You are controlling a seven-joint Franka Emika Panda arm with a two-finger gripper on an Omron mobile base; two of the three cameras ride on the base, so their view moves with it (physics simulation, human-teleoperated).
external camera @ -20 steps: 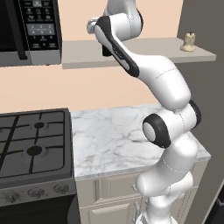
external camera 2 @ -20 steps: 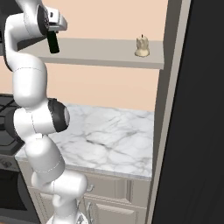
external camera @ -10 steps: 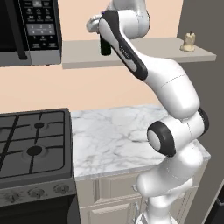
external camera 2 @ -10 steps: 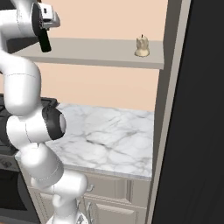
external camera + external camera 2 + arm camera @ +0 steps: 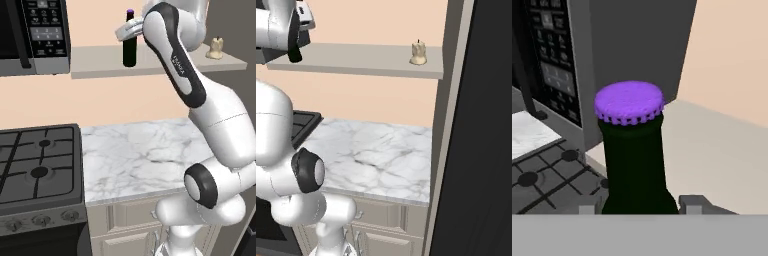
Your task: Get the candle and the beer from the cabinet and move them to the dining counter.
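A grey wall shelf (image 5: 100,54) crosses the upper part of the left base view, with a microwave (image 5: 35,35) at upper left. The gripper (image 5: 641,206) has its jaws pinching the dark beer bottle (image 5: 130,45), which stands upright at upper centre, seemingly just off the shelf. The small cream candle (image 5: 418,53) sits near the shelf's right end.

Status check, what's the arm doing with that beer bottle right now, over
Gripper shut on the beer, bottle upright at the shelf. Candle untouched at the shelf's far end. Microwave close beside the bottle.
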